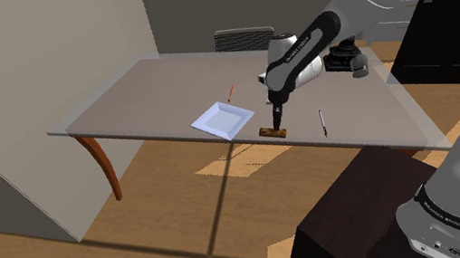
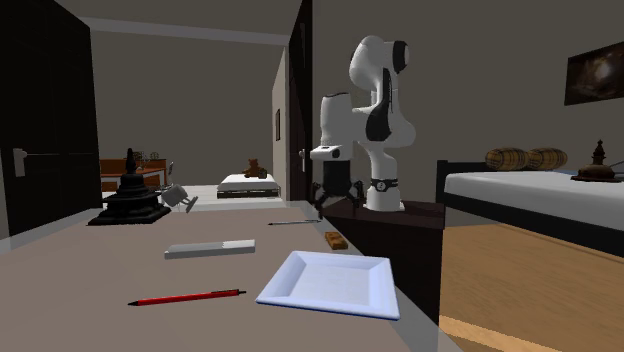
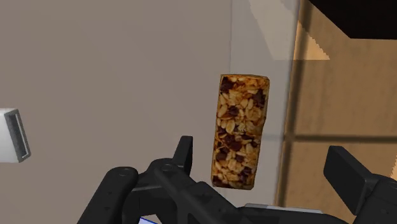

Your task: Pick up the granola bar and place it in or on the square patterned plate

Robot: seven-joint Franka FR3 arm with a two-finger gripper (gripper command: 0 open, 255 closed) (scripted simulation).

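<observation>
Granola bar (image 1: 272, 132) (image 2: 335, 239) (image 3: 240, 130) lies flat on the table (image 1: 141, 89) close to its edge, just beside the white square plate (image 1: 222, 119) (image 2: 330, 285) but not touching it. The gripper (image 1: 278, 119) (image 3: 261, 153) hangs right over the bar, pointing down, its jaws wide with one finger on each side of the bar and neither touching it. A red pen (image 1: 231, 91) (image 2: 187, 297) lies near the plate, a thin grey pen (image 1: 322, 121) lies past the bar from the plate, and a dark statue (image 2: 130, 195) stands well apart from the plate
</observation>
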